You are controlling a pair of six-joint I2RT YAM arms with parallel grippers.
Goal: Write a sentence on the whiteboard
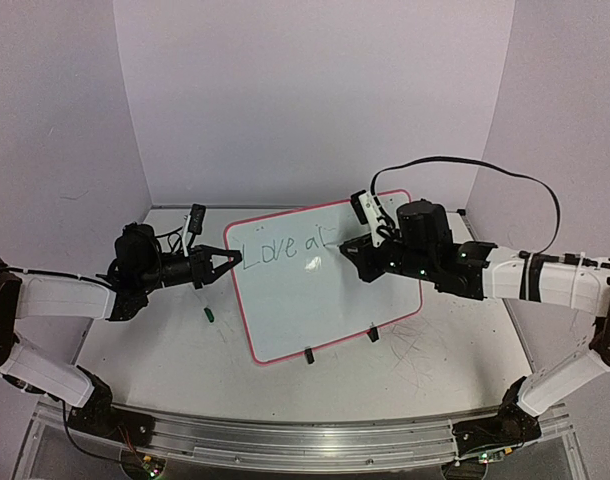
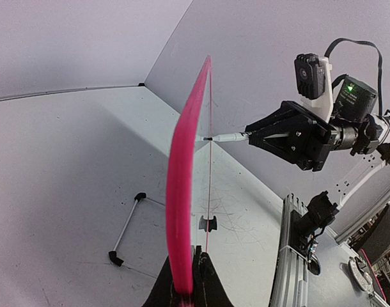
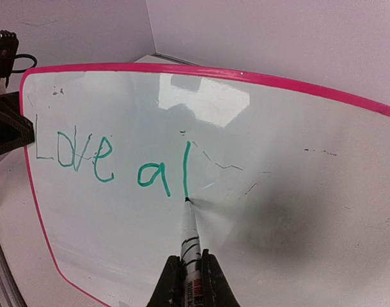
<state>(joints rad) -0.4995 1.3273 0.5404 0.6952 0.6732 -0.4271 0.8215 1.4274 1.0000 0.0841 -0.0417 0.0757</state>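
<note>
**A:** Where does it stand?

**B:** The whiteboard (image 1: 325,300) stands mid-frame on the desk (image 1: 455,340), a little askew. The left gripper (image 1: 228,262) is closed tight on the board's pink rim at its left edge. The right gripper (image 3: 190,272) is clamped on a marker (image 3: 190,240), whose tip touches the board at the foot of the "l". The sentence (image 3: 112,163) reads only "Love al".

**A:** What worries you?

**B:** That pinch on the rim looks thin. If the marker is pressed hard or dragged sideways, the board could twist or slip out, and the next stroke would wander.

**A:** And the marker?

**B:** It is held low on its barrel, so it might rock between the jaws and leave a skipped or doubled line. The glossy surface gives the tip little to bite on. A low pass leftward could also smear the wet green letters.
</note>
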